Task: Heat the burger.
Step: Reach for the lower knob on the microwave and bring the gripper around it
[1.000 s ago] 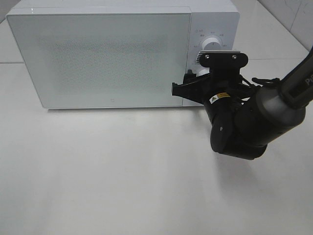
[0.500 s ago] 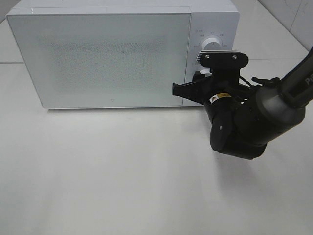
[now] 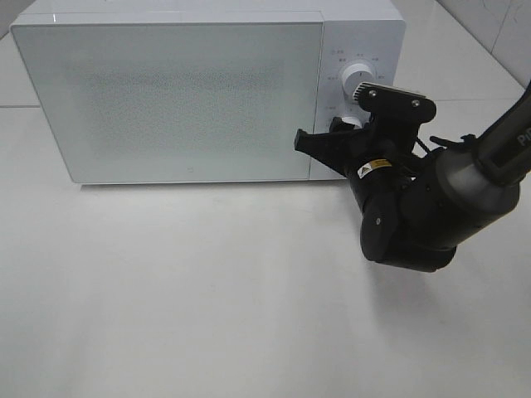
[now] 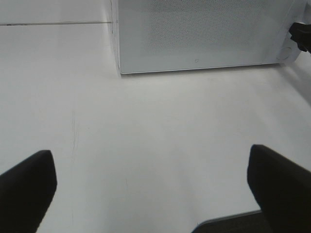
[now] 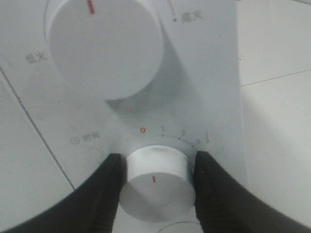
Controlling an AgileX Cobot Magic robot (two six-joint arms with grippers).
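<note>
While the left gripper hangs spread wide, the right gripper pinches the lower knob of the microwave.

I'm seeing the right arm showing as a bulky matte-black barrel carrying a small yellow sticker and white lettering. Two silver screws are glinting on its black bracket, thin cables looping alongside

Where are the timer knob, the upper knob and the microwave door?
timer knob (image 5: 156, 187): right wrist view, front face below its red mark.
upper knob (image 5: 104, 48): right wrist view, centre of its face.
microwave door (image 3: 166, 99): exterior high view, middle of the dotted panel.
</note>
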